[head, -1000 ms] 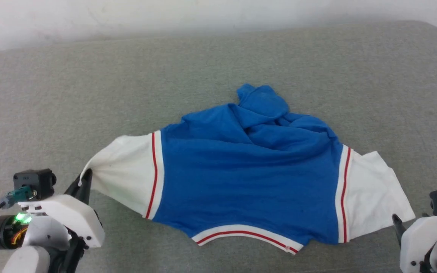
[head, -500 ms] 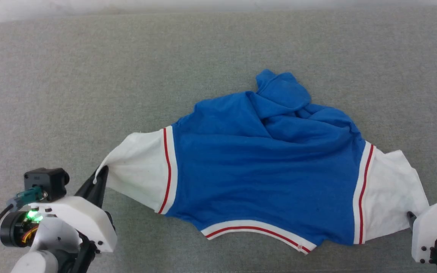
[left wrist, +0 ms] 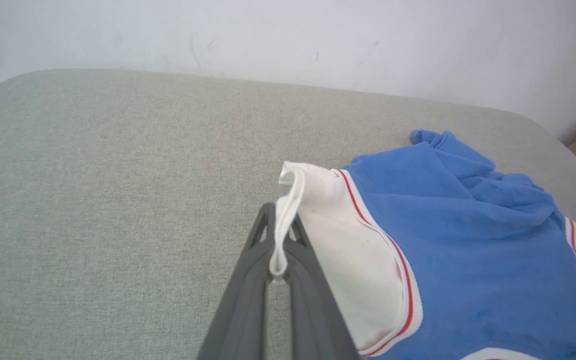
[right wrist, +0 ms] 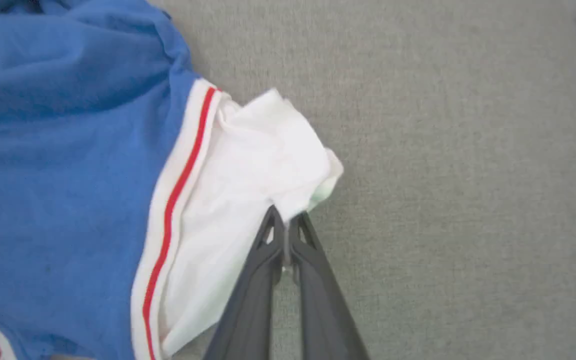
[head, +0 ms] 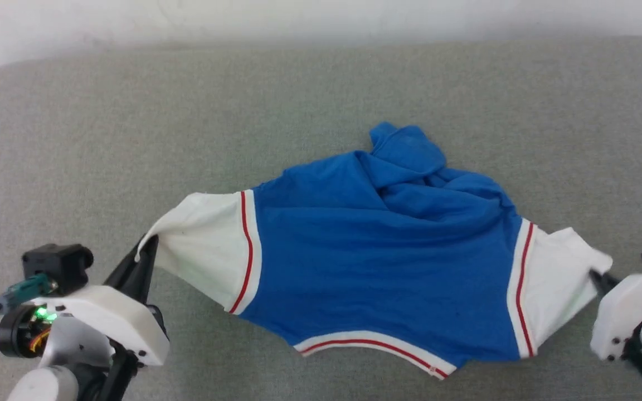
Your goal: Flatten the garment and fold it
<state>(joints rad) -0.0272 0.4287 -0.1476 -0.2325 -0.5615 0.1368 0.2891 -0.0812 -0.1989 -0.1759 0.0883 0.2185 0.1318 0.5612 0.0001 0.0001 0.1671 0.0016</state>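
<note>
The left gripper (left wrist: 278, 250) and right gripper (right wrist: 285, 227) each pinch a white sleeve of the garment (head: 377, 262), mid-flattening; next, drawing apart should smooth its bunched far side.

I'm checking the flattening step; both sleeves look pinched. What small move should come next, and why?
The left gripper and right gripper are each shut on a white sleeve edge of the garment, whose blue body lies bunched at the far side; probably draw them apart, so tension spreads it.
</note>
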